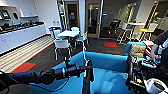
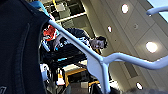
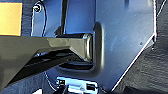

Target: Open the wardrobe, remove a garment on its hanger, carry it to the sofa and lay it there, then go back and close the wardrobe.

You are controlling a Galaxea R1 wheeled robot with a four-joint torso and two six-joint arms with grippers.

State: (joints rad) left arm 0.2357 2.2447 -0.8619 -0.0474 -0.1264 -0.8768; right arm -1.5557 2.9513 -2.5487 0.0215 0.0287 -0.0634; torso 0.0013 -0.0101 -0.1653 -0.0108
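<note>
Left gripper [image 1: 86, 68] is seen at the end of the left arm [image 1: 30, 77], which is extended from the 9 o'clock edge of the head view toward centre. The white hanger [image 1: 84, 55] is held at the gripper; its thin hook and neck are seen rising toward 12 o'clock from the gripper. The fingers are parted slightly.

The garment [image 1: 87, 81], dark fabric, is seen hanging straight down from the gripper toward 6 o'clock, in front of the sofa seat. In the left wrist view the same dark fabric [image 2: 20, 50] is draped over one shoulder of the hanger [image 2: 100, 62], with the bare white hanger arm extending out toward 3 o'clock.

The sofa [image 1: 110, 65], bright blue, lies directly beyond and below the gripper; the garment is suspended over its seat; contact with the cushion cannot be judged.

The right gripper's state cannot be told; in the right wrist view a dark blue panel [image 3: 120, 37] and a grey bar [image 3: 50, 47] are recorded.

At 3 o'clock in the head view a person [image 1: 160, 47] is seated by the sofa's end with a control rig [image 1: 135, 77]. At 11 o'clock, a white table [image 1: 68, 33] with white-and-teal chairs [image 1: 62, 45] is noted, well apart from the sofa. A white counter run [image 1: 17, 35] is noted at 10 o'clock.
</note>
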